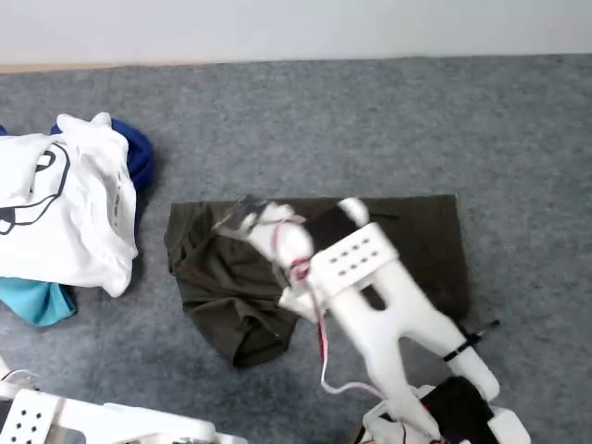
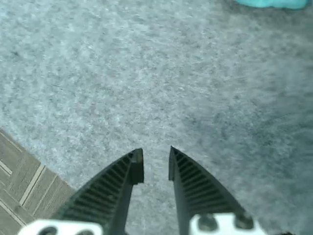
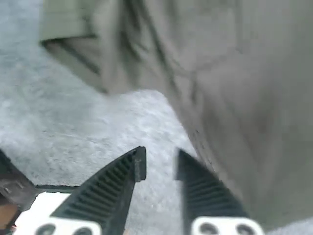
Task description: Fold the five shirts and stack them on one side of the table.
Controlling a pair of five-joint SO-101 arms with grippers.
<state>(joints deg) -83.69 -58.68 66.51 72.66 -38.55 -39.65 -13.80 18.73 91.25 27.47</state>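
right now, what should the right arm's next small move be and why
Probably lower the right gripper onto the edge of the olive shirt beside it and pinch. Its fingers stand apart, holding nothing, and one side of the shirt lies bunched, so the fold looks unfinished.

Grey felt table [image 1: 370, 120] with four shirts on it.
Crumpled olive shirt [image 3: 234, 98] just ahead of the jaws of the right gripper [image 3: 157, 164], bare felt under them; teal shirt [image 2: 269, 2] well ahead of those of the left gripper [image 2: 156, 164], heaped with white shirt [image 1: 65, 213] and blue shirt [image 1: 139, 157].
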